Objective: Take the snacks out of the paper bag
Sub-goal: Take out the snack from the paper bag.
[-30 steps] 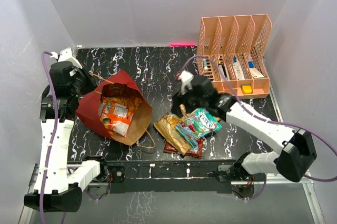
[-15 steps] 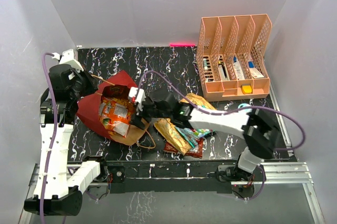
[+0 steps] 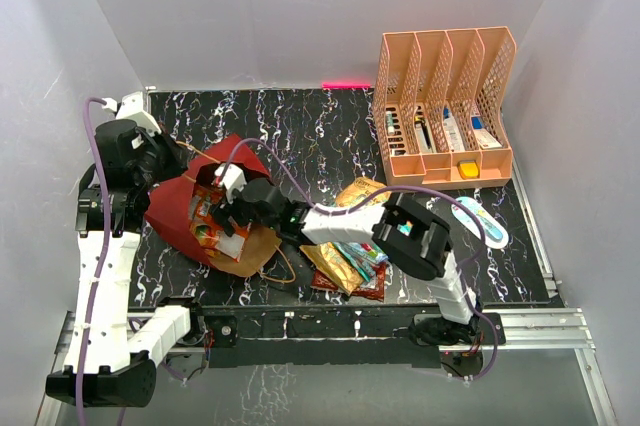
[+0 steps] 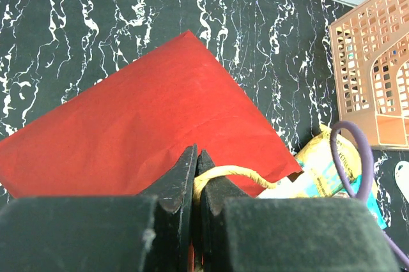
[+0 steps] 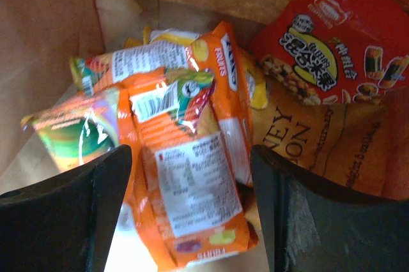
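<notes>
The dark red paper bag (image 3: 178, 204) lies on its side, its mouth facing front right. My left gripper (image 3: 172, 160) is shut on its twisted handle (image 4: 238, 171), above the red bag wall (image 4: 147, 112). My right gripper (image 3: 229, 208) is open inside the bag mouth. In the right wrist view its gripper (image 5: 192, 163) straddles an orange packet (image 5: 192, 189) without touching it. A red packet (image 5: 332, 55), a brown-gold packet (image 5: 319, 138) and a green-orange packet (image 5: 80, 125) lie around it in the bag. Several snacks (image 3: 350, 254) lie in a pile on the table.
A gold packet (image 3: 362, 193) lies behind the pile. A white-and-blue oval packet (image 3: 480, 218) lies at the right. The peach file organiser (image 3: 445, 96) stands at the back right. The right arm stretches across the table's middle to the bag.
My right arm has swung left from the snack pile into the bag mouth, its jaws empty. The left gripper still holds the handle, and the bag has barely moved.
</notes>
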{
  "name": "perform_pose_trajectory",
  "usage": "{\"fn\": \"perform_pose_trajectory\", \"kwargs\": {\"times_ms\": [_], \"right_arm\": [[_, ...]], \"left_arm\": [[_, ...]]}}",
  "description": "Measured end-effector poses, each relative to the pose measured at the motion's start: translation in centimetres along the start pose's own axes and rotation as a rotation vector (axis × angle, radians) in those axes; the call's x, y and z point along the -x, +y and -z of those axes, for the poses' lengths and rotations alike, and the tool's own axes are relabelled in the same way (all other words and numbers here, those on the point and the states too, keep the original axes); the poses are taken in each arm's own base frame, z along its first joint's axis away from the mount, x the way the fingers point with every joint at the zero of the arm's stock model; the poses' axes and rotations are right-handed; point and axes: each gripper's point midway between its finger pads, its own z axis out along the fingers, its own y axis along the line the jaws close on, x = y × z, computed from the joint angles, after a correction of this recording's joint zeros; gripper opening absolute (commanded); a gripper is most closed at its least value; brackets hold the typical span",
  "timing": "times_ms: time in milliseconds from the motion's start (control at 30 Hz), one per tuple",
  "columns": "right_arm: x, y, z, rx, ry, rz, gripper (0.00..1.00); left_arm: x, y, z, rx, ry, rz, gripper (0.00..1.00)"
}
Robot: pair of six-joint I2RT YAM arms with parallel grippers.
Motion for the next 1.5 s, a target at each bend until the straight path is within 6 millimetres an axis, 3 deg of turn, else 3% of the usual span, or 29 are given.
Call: {"fn": "perform_pose_trajectory", "kwargs": {"times_ms": [233,400,667,933,1233,1500], "right_arm": [[0.2,-0.7,-2.9,-0.076,-0.018,0.01,0.79],[0.2,-0.4,-4.2,-0.075,-0.027,0.009,0.73],[0.0,0.3,-5.3,-0.065,-0.019,-0.022,0.46],[-0.2,0.7,-5.3,-0.056,-0.011,-0.055,0.08],[-0.3,0.7,-4.1,-0.06,0.006,-0.09,0.07],[2.4,0.7,-1.5,-0.063,-0.015,-0.15,0.07]], "left_arm": [[0.3,-0.2,0.0,-0.009,-0.011,0.002,0.0],[0.3,-0.2,0.0,-0.009,-0.011,0.002,0.0],[0.3,-0.2,0.0,-0.008,-0.011,0.002,0.0],[0.3,-0.2,0.0,-0.007,-0.013,0.002,0.0],[0.3,0.4,0.0,0.029,-0.014,0.015,0.0],[0.4,1.1,0.0,0.073,-0.025,0.048,0.0]]}}
